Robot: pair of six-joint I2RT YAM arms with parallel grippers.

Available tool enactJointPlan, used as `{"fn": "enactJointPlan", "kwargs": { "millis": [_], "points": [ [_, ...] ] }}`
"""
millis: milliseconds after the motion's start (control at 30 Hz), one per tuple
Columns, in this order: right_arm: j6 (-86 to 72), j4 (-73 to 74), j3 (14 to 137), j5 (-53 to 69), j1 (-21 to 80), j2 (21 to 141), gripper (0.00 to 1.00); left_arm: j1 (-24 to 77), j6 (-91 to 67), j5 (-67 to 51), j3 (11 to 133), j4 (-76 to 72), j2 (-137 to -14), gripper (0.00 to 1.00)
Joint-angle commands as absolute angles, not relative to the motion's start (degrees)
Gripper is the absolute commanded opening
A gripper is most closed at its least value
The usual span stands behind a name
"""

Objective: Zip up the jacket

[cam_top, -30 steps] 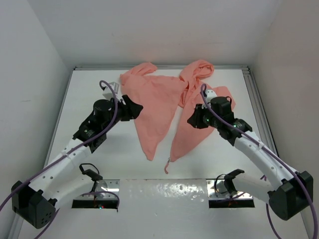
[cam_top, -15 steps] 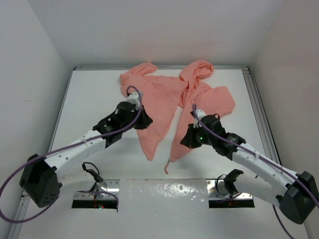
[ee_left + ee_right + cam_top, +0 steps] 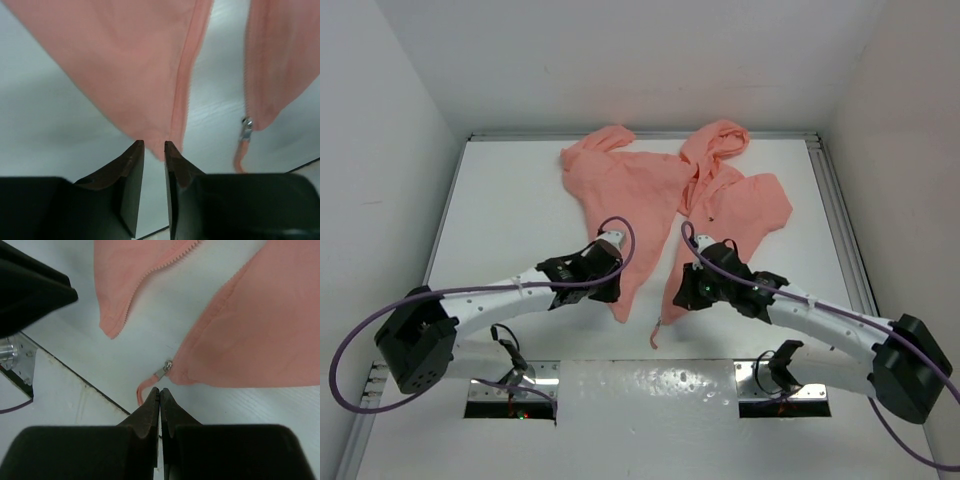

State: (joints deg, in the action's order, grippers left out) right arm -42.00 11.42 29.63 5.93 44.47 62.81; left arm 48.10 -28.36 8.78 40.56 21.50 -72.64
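The jacket [image 3: 640,195] lies open on the table [image 3: 510,210]. Its hood [image 3: 715,140] is at the far end, and the two front panels splay apart in a V whose tips point toward the near edge. The left front panel [image 3: 135,65] ends in a bare hem corner. The right front panel [image 3: 250,335] carries the zipper pull [image 3: 164,371] at its near corner, with a thin pink tail curling off it. In the last second both arms have drawn back from the middle of the garment to these near tips, while the fabric itself lies much as it did. The left gripper [image 3: 150,150] now hovers just short of the left hem corner, its jaws a narrow gap apart with nothing between them. The right gripper [image 3: 159,400] sits just beyond and to the right of the pull, its jaws pressed together and empty. Nothing is joined yet. The move reads as lining up to bring the two zipper ends together, so the zipping itself has not started.
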Motion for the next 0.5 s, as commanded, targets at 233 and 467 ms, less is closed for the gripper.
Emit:
{"fn": "enactJointPlan", "kwargs": {
  "millis": [233,467],
  "points": [
    [-43.50,4.04,29.00,5.54,46.93,65.56,0.00,50.62,-27.25,6.68,40.52,22.86,-78.39,0.25],
    [-47.11,-1.22,26.28,5.54,48.60,66.80,0.00,51.15,-27.60,5.98,41.40,20.57,-83.84,0.29]
  ]
}}
